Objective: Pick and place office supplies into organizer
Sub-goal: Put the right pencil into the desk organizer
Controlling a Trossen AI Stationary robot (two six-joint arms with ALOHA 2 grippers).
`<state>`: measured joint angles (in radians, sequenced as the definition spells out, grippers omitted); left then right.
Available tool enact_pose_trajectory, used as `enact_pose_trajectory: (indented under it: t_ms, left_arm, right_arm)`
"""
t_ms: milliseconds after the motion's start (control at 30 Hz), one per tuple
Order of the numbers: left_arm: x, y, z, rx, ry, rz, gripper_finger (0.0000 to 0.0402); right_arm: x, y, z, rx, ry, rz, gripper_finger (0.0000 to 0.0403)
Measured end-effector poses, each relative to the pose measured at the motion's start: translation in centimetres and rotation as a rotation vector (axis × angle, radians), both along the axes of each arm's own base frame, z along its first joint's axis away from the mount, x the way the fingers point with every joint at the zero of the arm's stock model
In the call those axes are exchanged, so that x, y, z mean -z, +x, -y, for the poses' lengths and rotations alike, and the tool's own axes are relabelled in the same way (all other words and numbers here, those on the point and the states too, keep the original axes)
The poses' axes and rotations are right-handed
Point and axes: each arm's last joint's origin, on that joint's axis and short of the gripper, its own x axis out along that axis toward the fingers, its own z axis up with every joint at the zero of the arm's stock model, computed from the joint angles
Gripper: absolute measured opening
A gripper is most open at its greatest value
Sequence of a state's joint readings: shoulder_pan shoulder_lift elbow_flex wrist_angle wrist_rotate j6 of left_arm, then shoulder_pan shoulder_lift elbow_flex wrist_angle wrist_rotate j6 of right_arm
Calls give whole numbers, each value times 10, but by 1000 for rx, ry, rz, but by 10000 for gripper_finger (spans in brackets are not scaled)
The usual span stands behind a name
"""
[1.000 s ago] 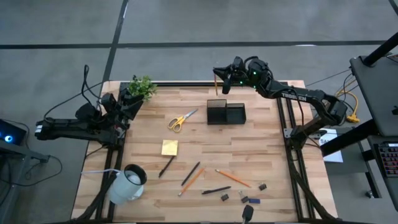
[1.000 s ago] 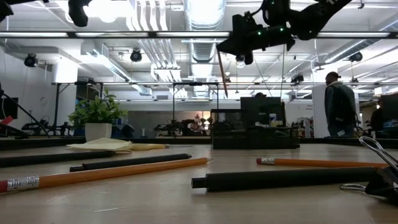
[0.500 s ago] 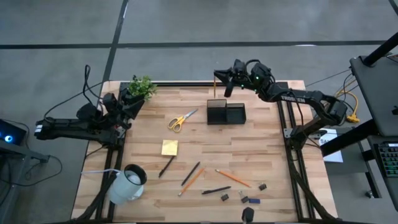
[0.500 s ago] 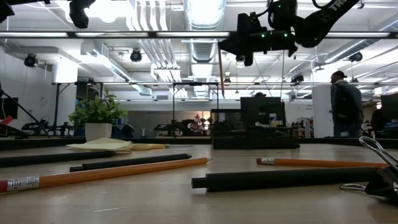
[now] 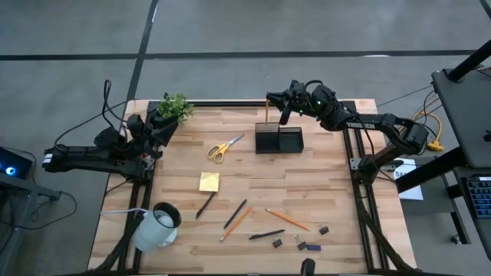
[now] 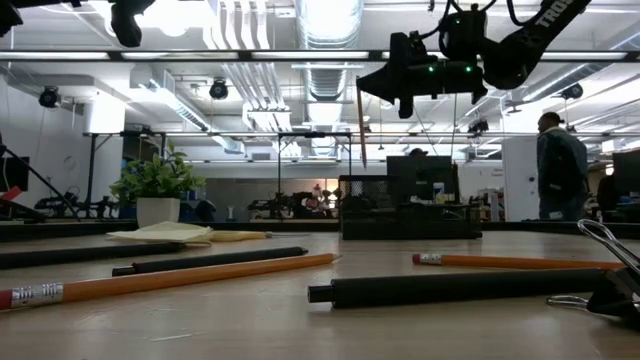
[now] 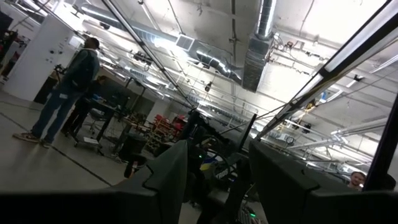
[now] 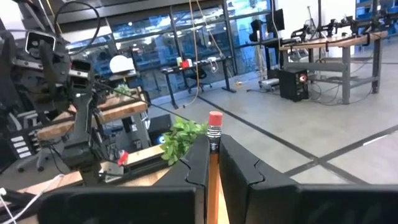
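Near edge of the table: loose pens (image 5: pixel 267 234) and pencils (image 5: pixel 288 219) are lying beside a white mug (image 5: pixel 157 224). Mid-table: a sticky-note pad (image 5: pixel 209 182) and scissors (image 5: pixel 223 147) are resting apart. Far side: the right gripper (image 5: pixel 279 102) is clamping an upright orange pencil (image 6: pixel 361 120) just above the organizer (image 5: pixel 278 139). The left gripper (image 7: pixel 217 163), fingers parted and empty, is waiting at the left edge near the plant (image 5: pixel 173 107).
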<state>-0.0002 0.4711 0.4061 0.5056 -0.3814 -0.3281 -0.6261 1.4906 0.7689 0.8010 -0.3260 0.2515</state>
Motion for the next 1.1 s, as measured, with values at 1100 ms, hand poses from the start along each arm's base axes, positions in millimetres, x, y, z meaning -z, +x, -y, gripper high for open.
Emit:
enact_pose_trajectory:
  t_ms: [1100]
  left_arm:
    - [1, 1, 0, -9, -11, -3, 157]
  right_arm:
    - [33, 11, 7, -28, 7, -109, 12]
